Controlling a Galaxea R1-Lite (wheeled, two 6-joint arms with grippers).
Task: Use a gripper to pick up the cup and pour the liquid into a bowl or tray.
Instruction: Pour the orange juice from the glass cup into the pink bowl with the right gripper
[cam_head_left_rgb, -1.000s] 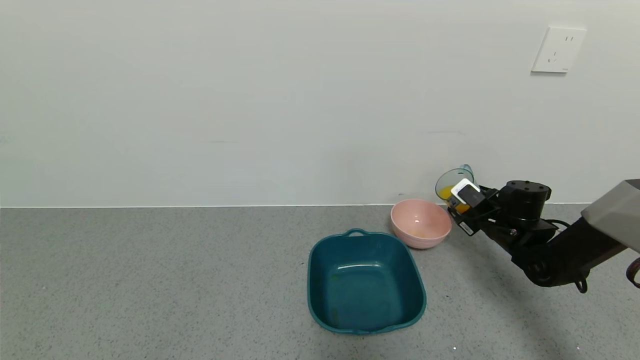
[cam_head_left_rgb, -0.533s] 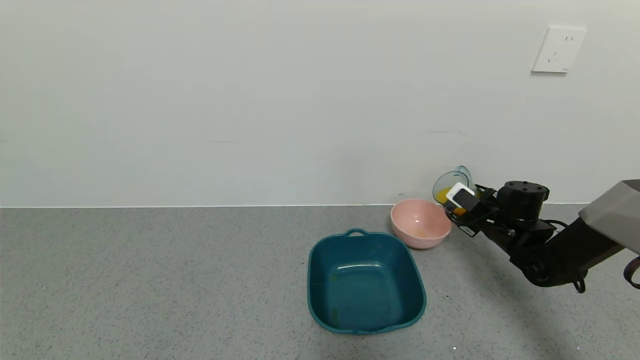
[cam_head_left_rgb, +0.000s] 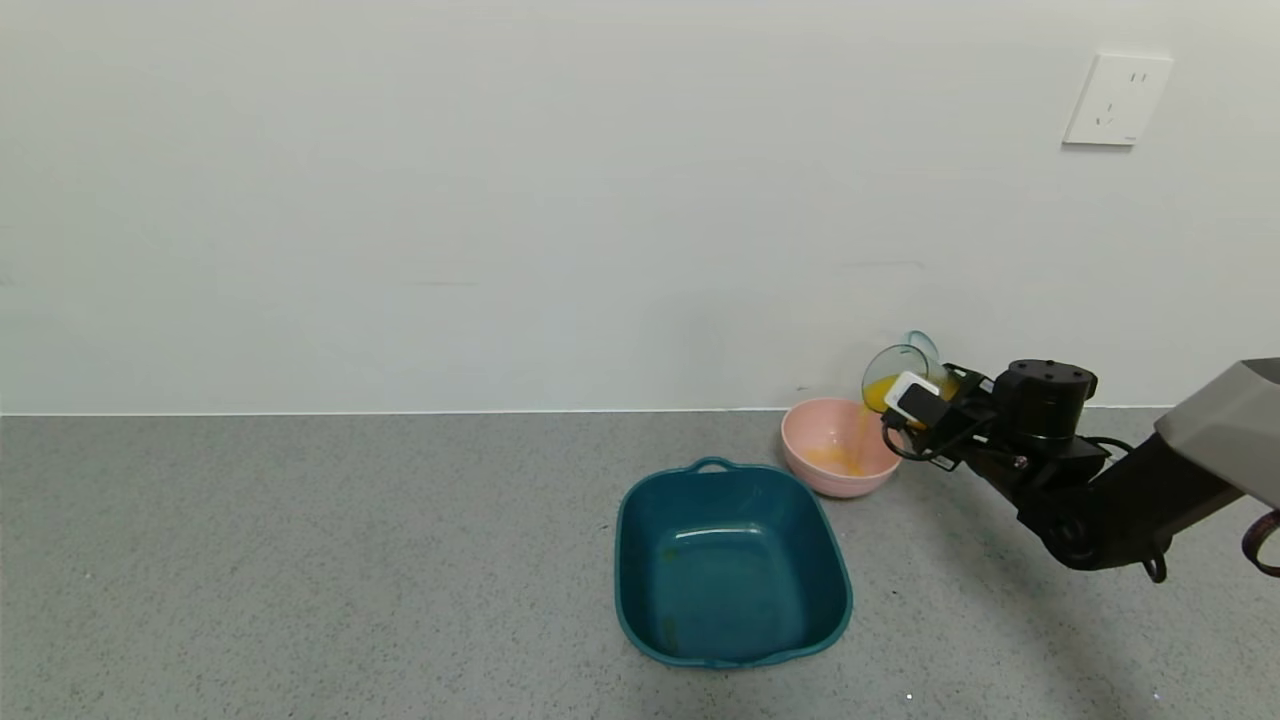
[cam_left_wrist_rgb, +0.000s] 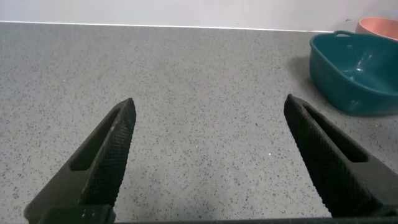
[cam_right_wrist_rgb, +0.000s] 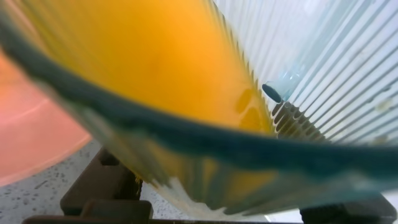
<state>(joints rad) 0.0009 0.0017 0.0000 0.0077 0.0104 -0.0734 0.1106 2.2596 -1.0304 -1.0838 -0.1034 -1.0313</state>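
My right gripper (cam_head_left_rgb: 915, 400) is shut on the translucent blue-grey cup (cam_head_left_rgb: 895, 365) and holds it tipped to the left over the right rim of the pale pink bowl (cam_head_left_rgb: 825, 475). Orange-yellow liquid (cam_head_left_rgb: 858, 435) streams from the cup's rim into the bowl, where a small orange pool lies. In the right wrist view the ribbed cup (cam_right_wrist_rgb: 323, 74) fills the picture with the liquid (cam_right_wrist_rgb: 155, 56) inside it and the pink bowl (cam_right_wrist_rgb: 31, 137) beside it. My left gripper (cam_left_wrist_rgb: 208, 165) is open and empty above bare counter, far from the cup.
A dark teal square tub (cam_head_left_rgb: 640, 590) with handles stands in front of the bowl, towards the left; it also shows in the left wrist view (cam_left_wrist_rgb: 329, 68). The white wall runs close behind the bowl, with a socket (cam_head_left_rgb: 1117, 98) high on the right.
My right gripper has tipped the cup further to the left and moved it slightly towards the bowl. Liquid now pours out and a pool has formed in the bowl.
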